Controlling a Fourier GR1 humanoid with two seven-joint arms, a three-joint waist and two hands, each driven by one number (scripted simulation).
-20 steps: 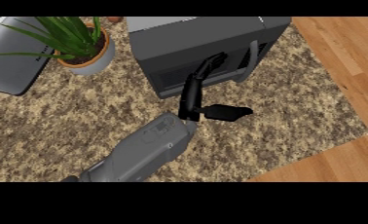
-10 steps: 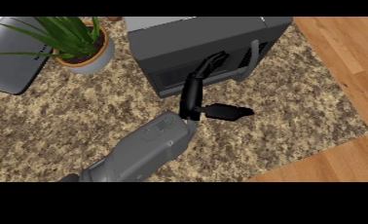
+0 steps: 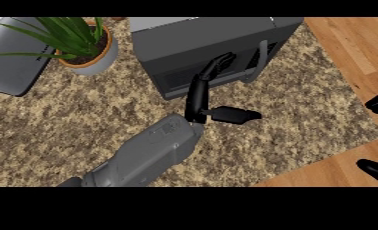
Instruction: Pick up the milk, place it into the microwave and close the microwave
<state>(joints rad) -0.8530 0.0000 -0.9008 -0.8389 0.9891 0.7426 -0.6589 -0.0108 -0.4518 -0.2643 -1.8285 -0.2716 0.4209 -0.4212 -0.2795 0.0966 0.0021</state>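
While my left hand (image 3: 203,91) rests open-fingered on the microwave (image 3: 207,49) door, I push flat near the handle (image 3: 258,60); milk unseen.

The left hand (image 3: 201,90) has stayed in about the same place on the microwave (image 3: 214,49) door, fingers still straight

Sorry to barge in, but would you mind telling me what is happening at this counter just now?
The robot's left hand is stretched out over the speckled counter with its fingers against the front of the dark microwave, beside the door's handle. The door looks shut or almost shut. No milk shows in this view, so I cannot tell whether it is inside. The right hand only peeks in at the right edge. A potted plant stands to the left of the microwave.
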